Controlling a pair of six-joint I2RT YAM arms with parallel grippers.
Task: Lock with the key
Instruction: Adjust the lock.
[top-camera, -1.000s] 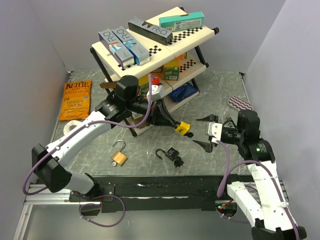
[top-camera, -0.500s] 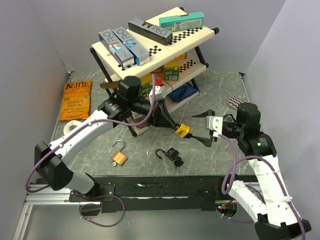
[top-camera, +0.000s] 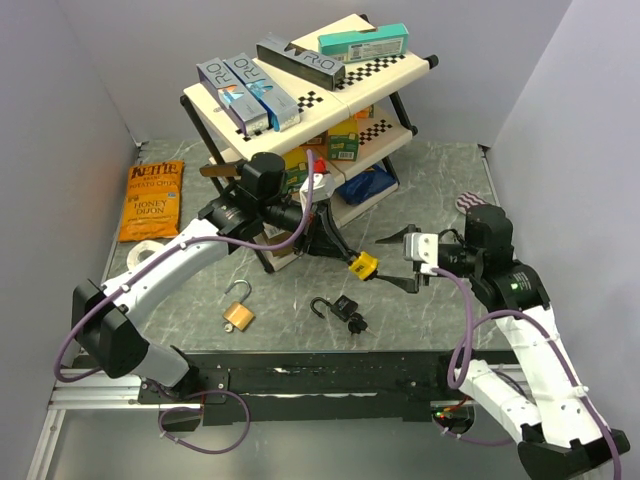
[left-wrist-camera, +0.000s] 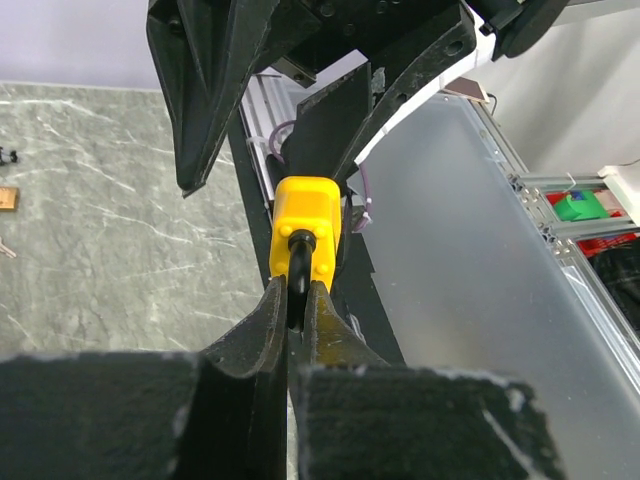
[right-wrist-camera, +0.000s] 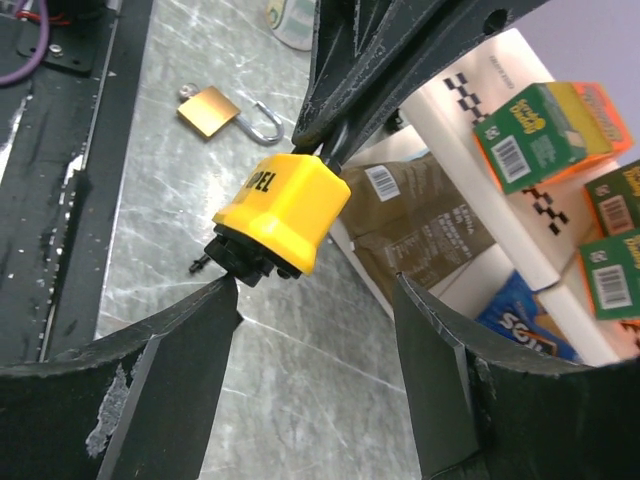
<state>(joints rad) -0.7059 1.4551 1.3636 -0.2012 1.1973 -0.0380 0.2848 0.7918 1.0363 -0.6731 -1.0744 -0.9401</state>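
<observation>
My left gripper (top-camera: 340, 250) is shut on the shackle of a yellow padlock (top-camera: 362, 263) and holds it above the table. In the left wrist view the lock body (left-wrist-camera: 306, 224) sticks out past the closed fingertips. In the right wrist view the yellow lock (right-wrist-camera: 285, 210) has a black key (right-wrist-camera: 235, 262) in its underside. My right gripper (top-camera: 400, 262) is open just right of the lock; its left finger (right-wrist-camera: 190, 330) touches the key end. A brass padlock (top-camera: 238, 312) and a black padlock (top-camera: 340, 308) with keys lie open on the table.
A three-tier shelf (top-camera: 400, 75) with boxes and snack packs stands at the back centre. A chip bag (top-camera: 152, 198) lies at the left and a roll of tape (top-camera: 147, 250) beside it. A patterned item (top-camera: 480, 207) lies at the right. A black strip (top-camera: 330, 365) runs along the near edge.
My right gripper has moved left and up toward the yellow padlock, closing the gap until its finger reaches the key. My left gripper has shifted the lock slightly.
</observation>
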